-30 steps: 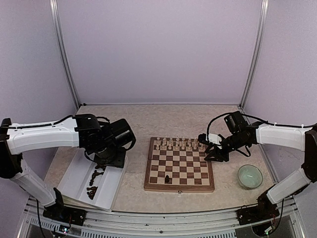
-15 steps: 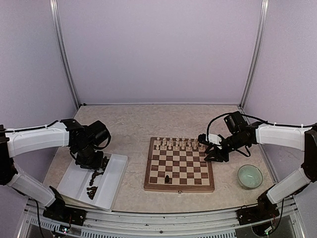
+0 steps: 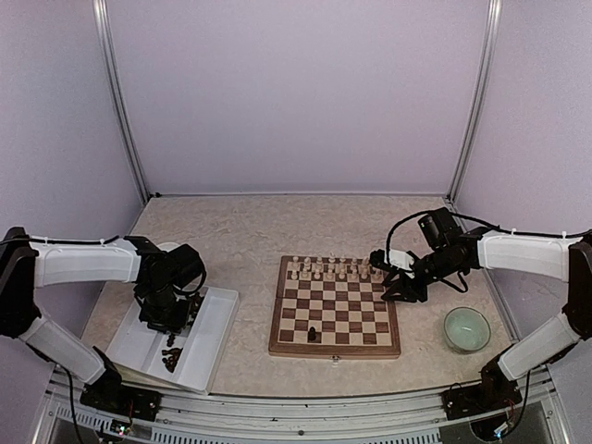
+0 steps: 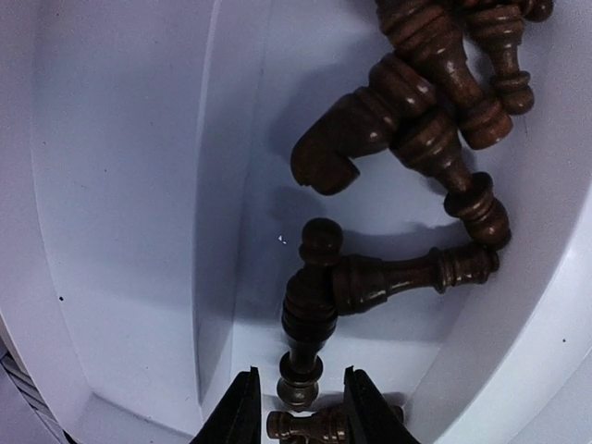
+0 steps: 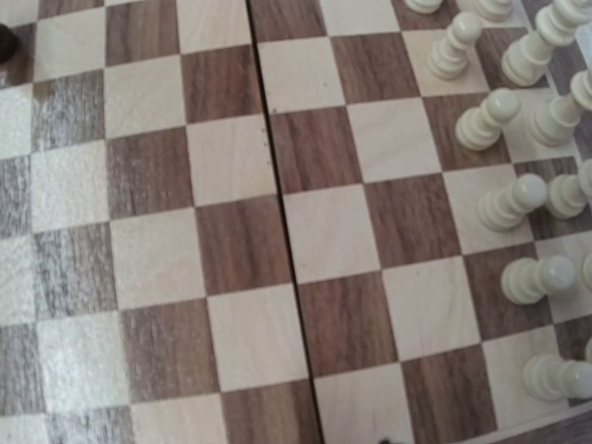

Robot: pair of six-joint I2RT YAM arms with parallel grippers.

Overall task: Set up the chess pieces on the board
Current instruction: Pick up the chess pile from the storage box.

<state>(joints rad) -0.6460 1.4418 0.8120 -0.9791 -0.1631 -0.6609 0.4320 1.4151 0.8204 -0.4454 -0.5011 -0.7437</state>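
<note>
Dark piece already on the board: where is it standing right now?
Top view: the dark piece stands alone near the board's near edge, slightly left of centre, across the bare squares from the cream pieces lined along the far edge.

tray (image 4: pixel 120 185): white, with a raised divider ridge.
chess pieces (image 4: pixel 407 102): dark brown, lying heaped.
left gripper (image 4: pixel 298 412): fingers flank nearest piece (image 4: pixel 310 314) at its head, narrow gaps.

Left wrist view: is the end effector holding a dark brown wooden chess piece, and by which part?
Not yet: the left end effector straddles the head of a dark brown wooden chess piece, gaps either side.
</note>
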